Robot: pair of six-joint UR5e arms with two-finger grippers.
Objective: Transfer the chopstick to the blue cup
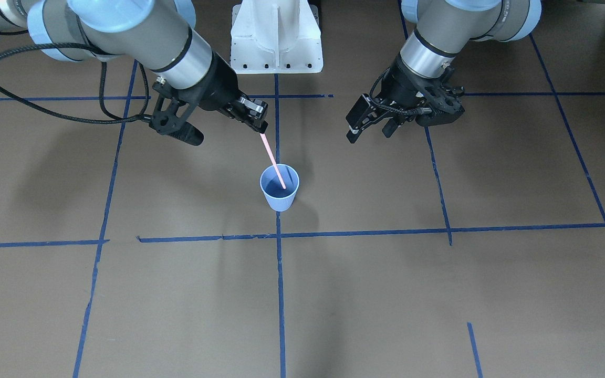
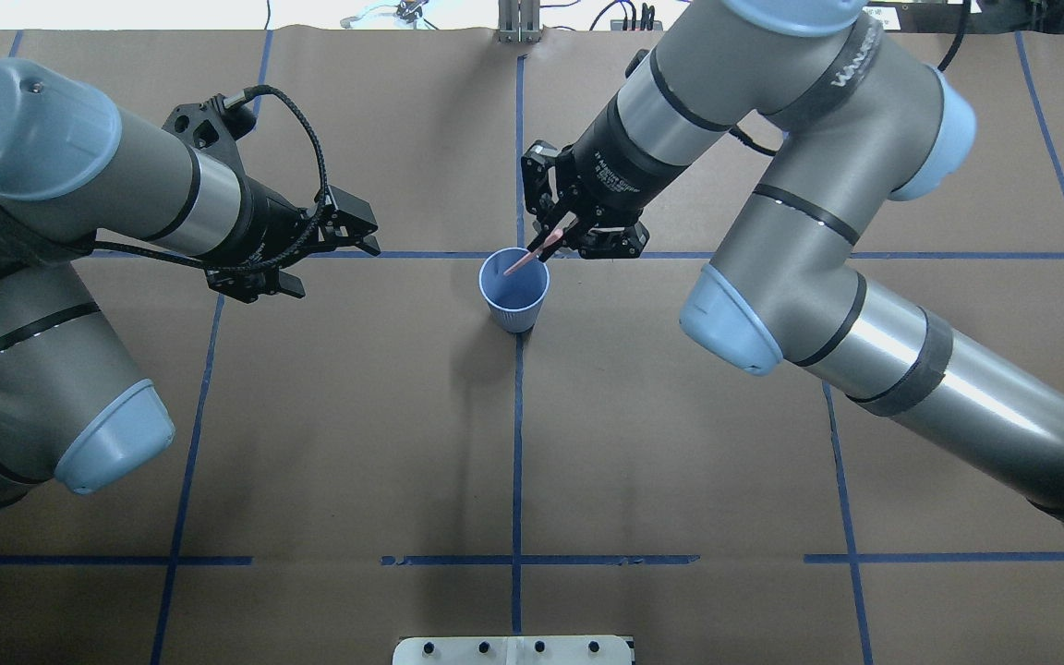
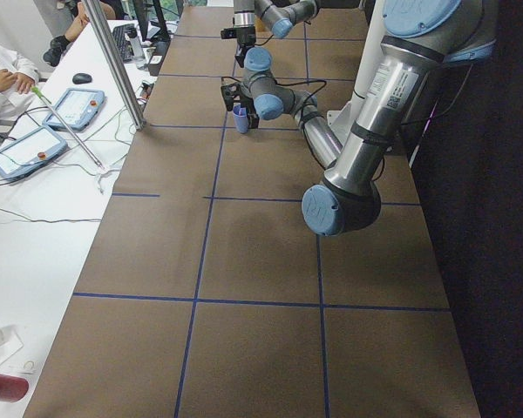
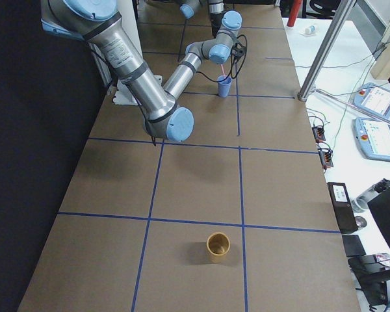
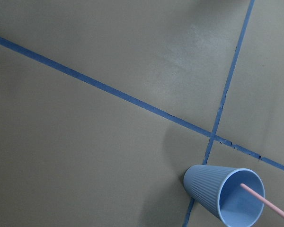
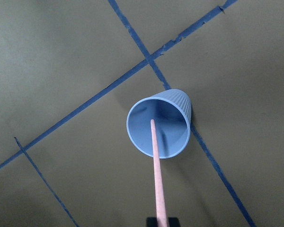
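The light-blue ribbed cup (image 1: 280, 198) stands upright on a blue tape crossing near the table's middle; it also shows in the overhead view (image 2: 513, 297). My right gripper (image 1: 260, 126) is shut on the top end of the pale pink chopstick (image 1: 271, 156). The stick slants down with its lower tip inside the cup's mouth. The right wrist view shows the stick (image 6: 157, 170) running into the cup (image 6: 179, 105). My left gripper (image 1: 369, 130) is open and empty, hovering off to the cup's side. The left wrist view shows the cup (image 5: 204, 187) and the stick (image 5: 266, 202).
The white robot base (image 1: 276, 37) stands behind the cup. A brown cup (image 4: 218, 246) stands far off towards the table's right end. Blue tape lines cross the brown table. An operators' bench with tablets (image 3: 26, 148) runs along the far edge.
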